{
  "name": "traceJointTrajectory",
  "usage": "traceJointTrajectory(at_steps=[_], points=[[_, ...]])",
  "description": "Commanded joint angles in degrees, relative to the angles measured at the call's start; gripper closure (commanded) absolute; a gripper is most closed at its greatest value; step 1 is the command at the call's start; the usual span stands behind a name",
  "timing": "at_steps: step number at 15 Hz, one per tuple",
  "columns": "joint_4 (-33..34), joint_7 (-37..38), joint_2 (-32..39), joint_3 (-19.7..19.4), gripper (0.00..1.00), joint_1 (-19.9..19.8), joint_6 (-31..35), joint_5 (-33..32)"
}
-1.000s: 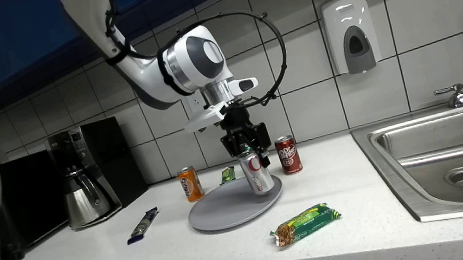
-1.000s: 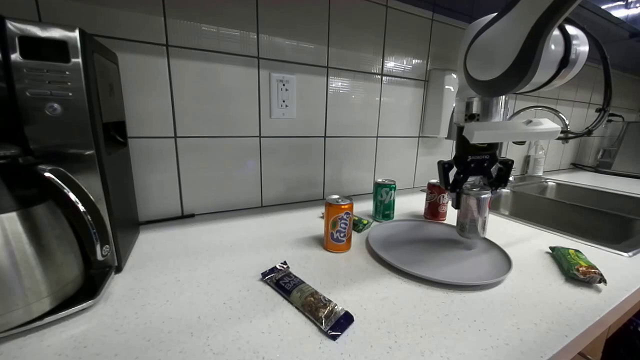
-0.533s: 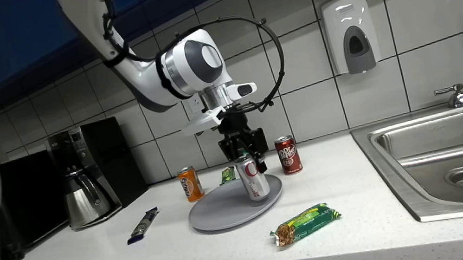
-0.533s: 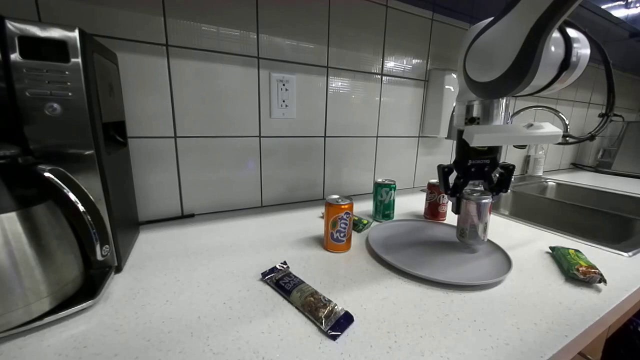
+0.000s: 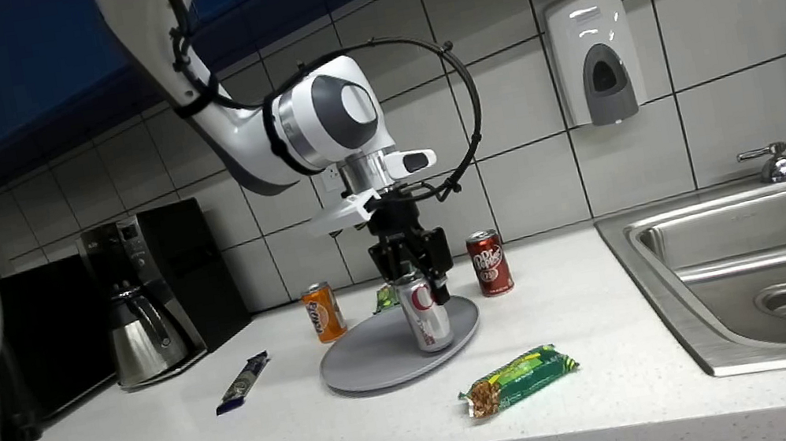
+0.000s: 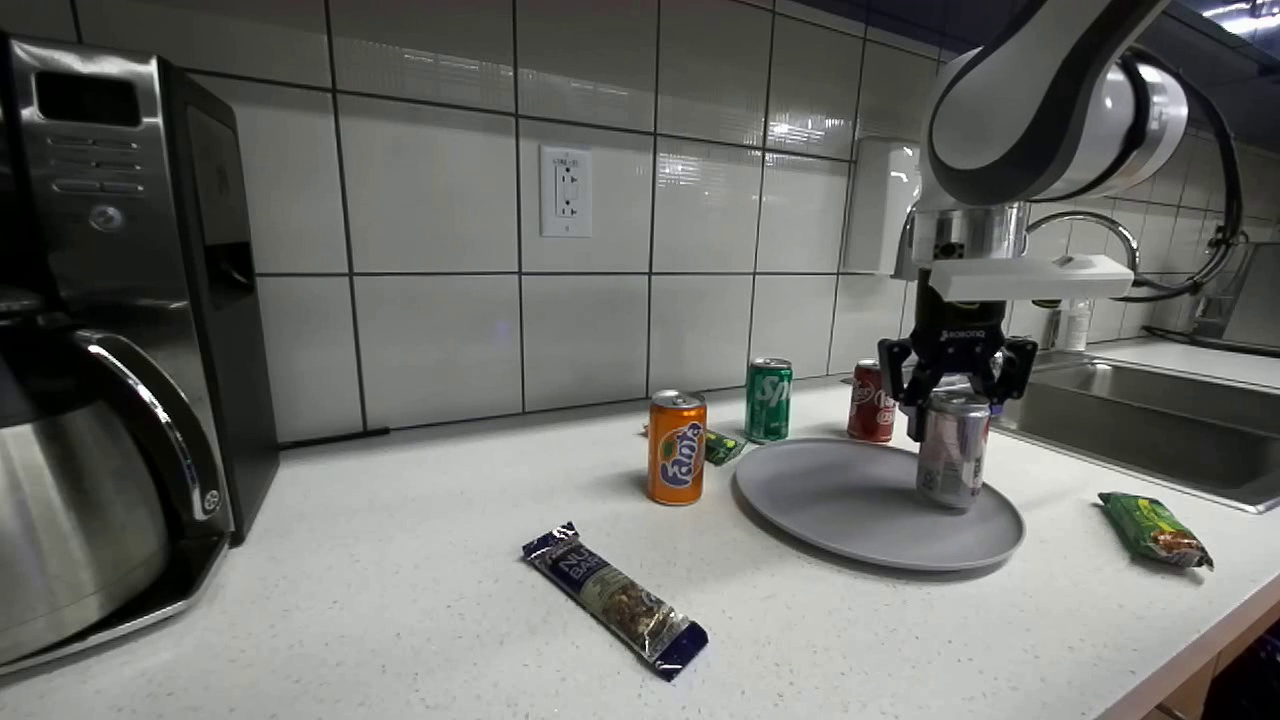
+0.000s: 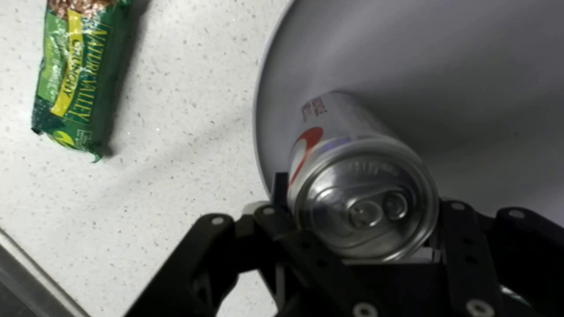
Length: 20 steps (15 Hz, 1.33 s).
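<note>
My gripper [image 6: 955, 418] clasped around a silver can [image 5: 429, 320], just inside the rim of a gray plate [image 5: 365, 361], a green bar [image 5: 522, 379] nearer the front edge of the counter [image 5: 301, 435]

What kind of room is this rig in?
A kitchen, probably a shared break-room one: there's a stainless sink set into the counter, a coffee maker with a steel carafe, and a wall-mounted dispenser. Home or workplace I can't settle; the dispenser leans workplace.
</note>
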Motion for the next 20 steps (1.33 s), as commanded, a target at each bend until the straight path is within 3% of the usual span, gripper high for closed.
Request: traceJointTrajectory(at_steps=[1, 2, 5, 20], points=[[-1.29, -1.5, -2.29, 0.64, 0.62, -0.6, -0.85, 1.16], [-1.38, -1.48, -2.38, 0.62, 0.12, -0.62, -0.93, 1.17], [-1.64, -1.16, -2.93, 0.5, 0.01, -0.68, -0.75, 0.97], [4.01, -2.6, 0.09, -1.24, 0.0, -3.15, 0.59, 0.04]])
